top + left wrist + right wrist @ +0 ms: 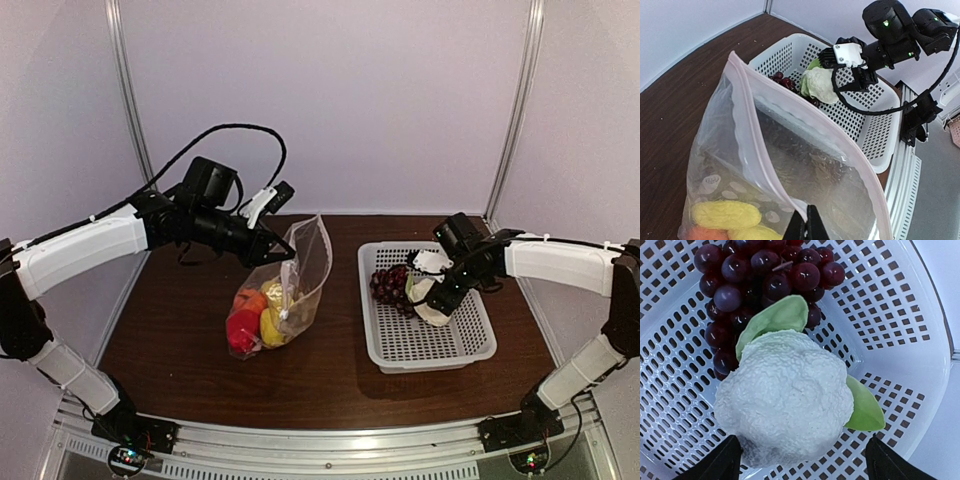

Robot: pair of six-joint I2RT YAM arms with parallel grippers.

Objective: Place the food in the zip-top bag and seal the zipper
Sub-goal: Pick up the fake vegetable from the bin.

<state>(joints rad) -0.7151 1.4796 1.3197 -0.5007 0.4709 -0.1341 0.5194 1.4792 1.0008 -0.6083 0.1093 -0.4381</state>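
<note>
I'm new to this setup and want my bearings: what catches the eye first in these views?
A clear polka-dotted plastic bag stands open mid-table, its rim pinched by the left fingers, yellow, orange and red toy foods inside. Beside it, a white perforated plastic basket holds dark purple toy grapes and a white toy cauliflower, straddled by the open right fingers.

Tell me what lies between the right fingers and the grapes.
The cauliflower lies there. It sits just ahead of the right fingers, and the grapes are beyond it. The right wrist view shows this best.
</note>
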